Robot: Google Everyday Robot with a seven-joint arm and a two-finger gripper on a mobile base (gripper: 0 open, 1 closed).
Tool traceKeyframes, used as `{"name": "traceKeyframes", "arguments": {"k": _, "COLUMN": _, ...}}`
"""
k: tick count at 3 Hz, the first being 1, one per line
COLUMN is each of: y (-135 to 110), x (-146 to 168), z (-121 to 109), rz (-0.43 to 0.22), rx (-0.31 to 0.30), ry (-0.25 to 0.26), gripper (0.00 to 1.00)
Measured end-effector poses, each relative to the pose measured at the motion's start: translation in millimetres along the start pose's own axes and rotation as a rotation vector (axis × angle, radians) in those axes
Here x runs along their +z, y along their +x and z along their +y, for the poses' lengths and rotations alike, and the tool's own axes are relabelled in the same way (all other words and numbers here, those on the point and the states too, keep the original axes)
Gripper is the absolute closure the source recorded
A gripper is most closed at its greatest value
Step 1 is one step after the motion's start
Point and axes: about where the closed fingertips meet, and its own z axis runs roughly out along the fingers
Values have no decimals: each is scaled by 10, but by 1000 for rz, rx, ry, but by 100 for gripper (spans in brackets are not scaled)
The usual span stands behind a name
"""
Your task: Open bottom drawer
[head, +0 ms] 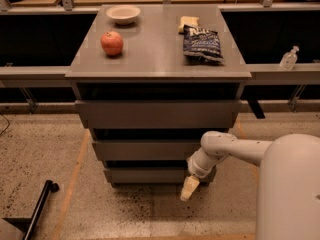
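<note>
The grey cabinet has three handleless drawer fronts, one under the other. The bottom drawer is the narrowest and lowest front, just above the floor, and looks closed. My white arm reaches in from the lower right. My gripper hangs with cream fingers pointing down at the floor, just in front of the bottom drawer's right end. I cannot tell whether it touches the front.
On the cabinet top lie a red apple, a white bowl, a dark chip bag and a yellow item. A sanitizer bottle stands on the right rail. A black pole lies on the floor at lower left.
</note>
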Motion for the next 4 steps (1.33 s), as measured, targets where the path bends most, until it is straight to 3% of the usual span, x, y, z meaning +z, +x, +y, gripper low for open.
{"name": "traceKeyframes", "arguments": {"k": 2, "y": 388, "x": 524, "z": -106, "rz": 72, "rx": 46, "ry": -20, "gripper": 0}}
{"name": "traceKeyframes", "arguments": {"k": 3, "y": 593, "x": 773, "z": -535, "rz": 96, "rx": 75, "ry": 12, "gripper": 0}}
{"name": "traceKeyframes", "arguments": {"k": 4, "y": 589, "x": 769, "z": -580, "rz": 95, "rx": 75, "ry": 15, "gripper": 0}}
